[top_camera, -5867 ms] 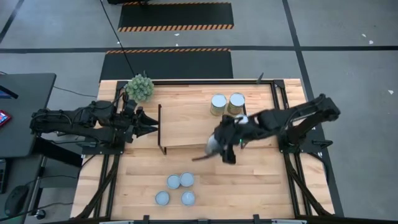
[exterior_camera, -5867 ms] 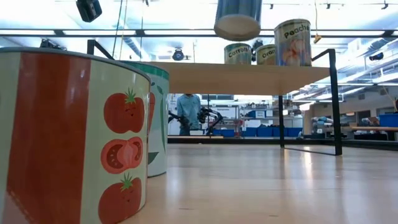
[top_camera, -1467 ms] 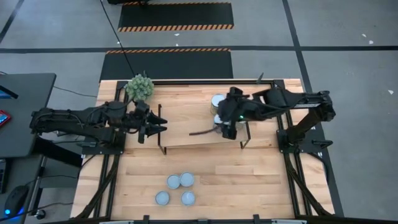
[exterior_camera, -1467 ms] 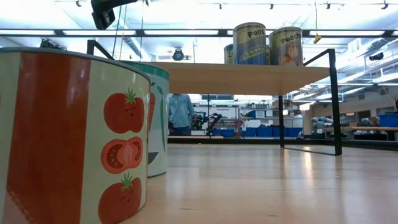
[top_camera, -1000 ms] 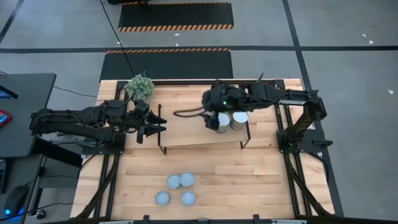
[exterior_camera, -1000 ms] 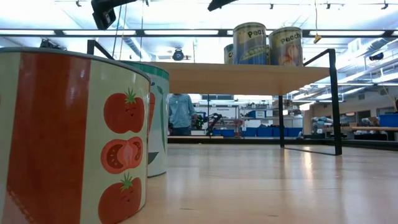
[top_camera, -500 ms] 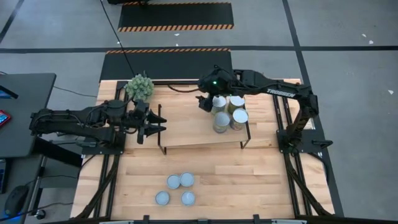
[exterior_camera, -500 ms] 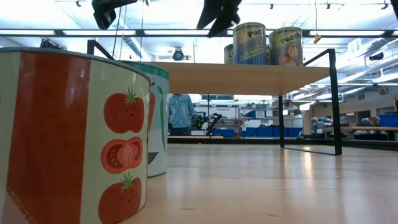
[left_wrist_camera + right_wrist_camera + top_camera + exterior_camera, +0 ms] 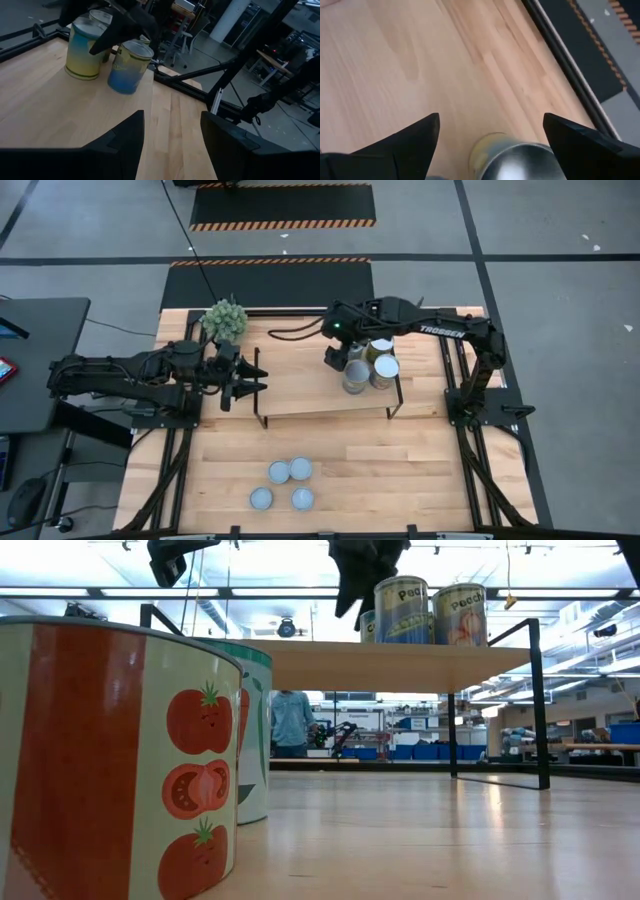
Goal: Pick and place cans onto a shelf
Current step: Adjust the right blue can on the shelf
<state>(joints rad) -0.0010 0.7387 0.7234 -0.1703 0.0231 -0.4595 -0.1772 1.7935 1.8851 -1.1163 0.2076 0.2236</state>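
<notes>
Four larger cans stand clustered on the shelf, toward its end nearest the right arm's base; in the low view two labelled tins show upright on the board. Four smaller pale-topped cans sit on the tabletop, well apart from the shelf on its near side. I have the right gripper above the shelf just beside the cluster, jaws spread wide, gripping nothing; its wrist view shows a silvery can top between the fingers. The left gripper waits at the shelf's opposite end, jaws partly spread and empty. A green plant stands near that end.
</notes>
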